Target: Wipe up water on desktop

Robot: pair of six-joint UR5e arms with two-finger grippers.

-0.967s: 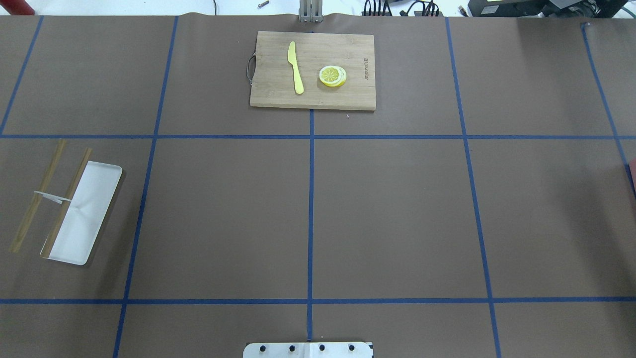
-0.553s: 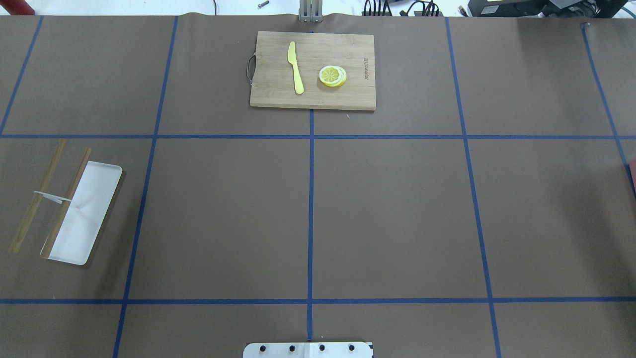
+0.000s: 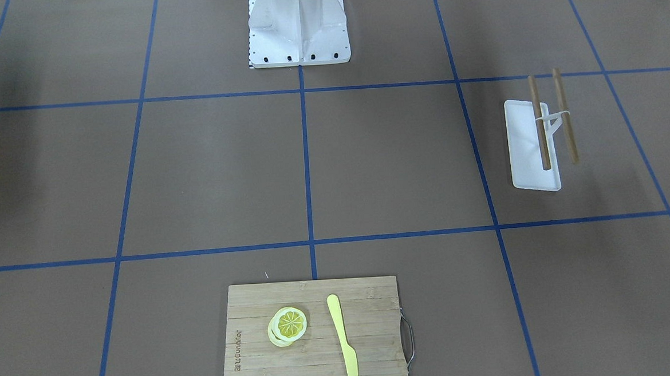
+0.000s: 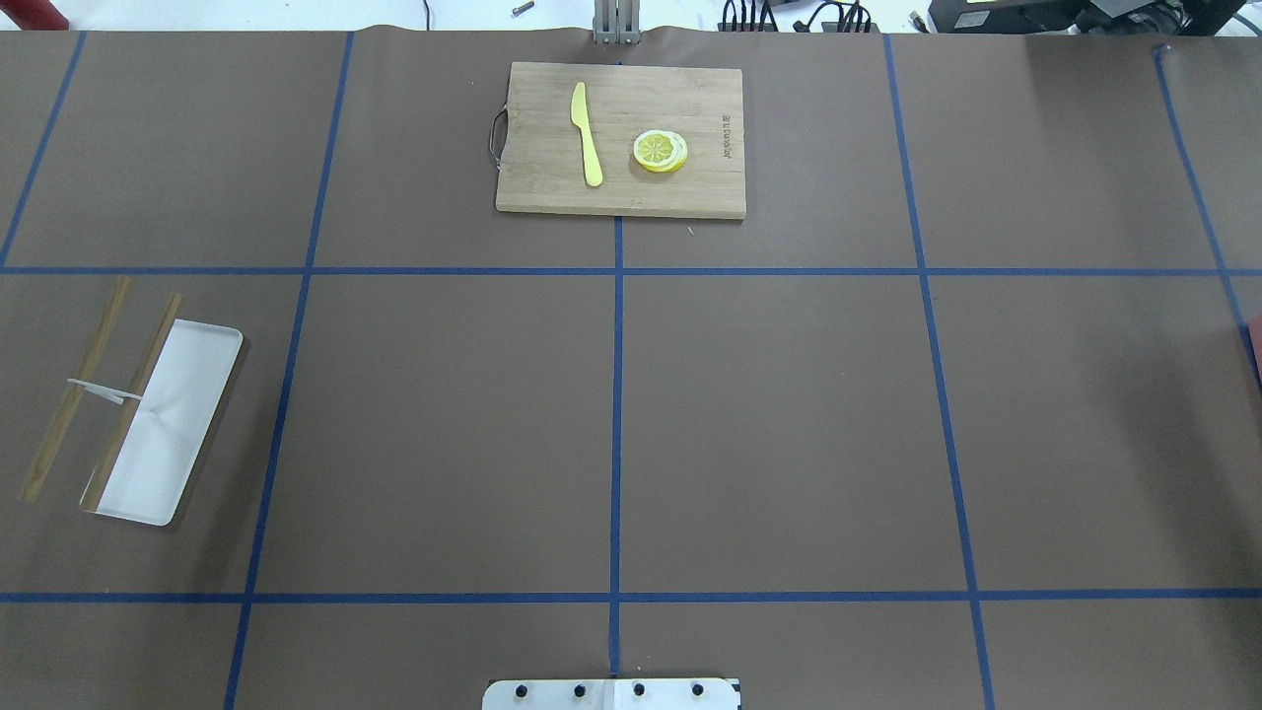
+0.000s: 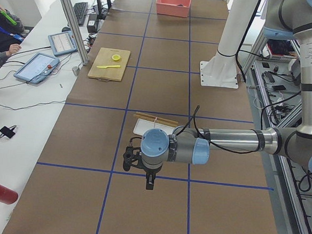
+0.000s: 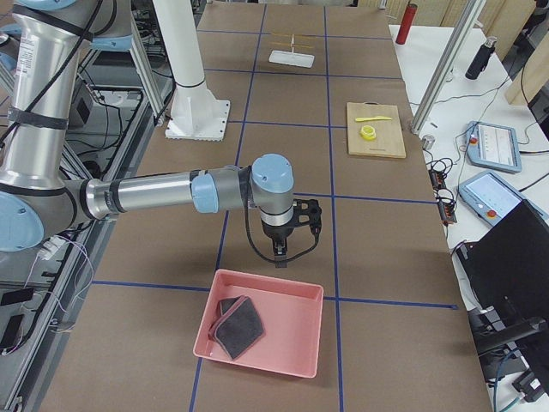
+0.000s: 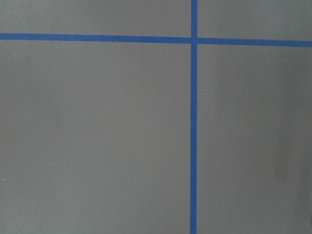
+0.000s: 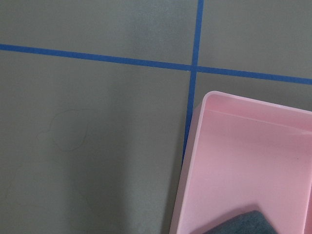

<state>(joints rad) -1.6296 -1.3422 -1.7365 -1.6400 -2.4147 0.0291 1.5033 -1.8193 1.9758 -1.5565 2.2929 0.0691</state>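
The desktop (image 4: 769, 424) is a wide matte brown surface crossed by blue tape lines. I see no clear puddle on it; the right wrist view shows only a faint curved outline (image 8: 66, 134) on the brown surface. A dark grey cloth (image 6: 236, 326) lies in a pink tray (image 6: 292, 348) and also shows in the right wrist view (image 8: 243, 222). My right gripper (image 6: 279, 256) hangs just beyond that tray's far rim. My left gripper (image 5: 149, 183) hangs over a blue tape line near the white tray. Both are open.
A bamboo cutting board (image 4: 690, 187) at the far middle holds a yellow knife (image 4: 587, 133) and lemon slices (image 4: 660, 151). A white tray (image 4: 187, 394) with two chopsticks (image 4: 74, 404) lies at the left. The robot base (image 3: 298, 24) stands at the near edge.
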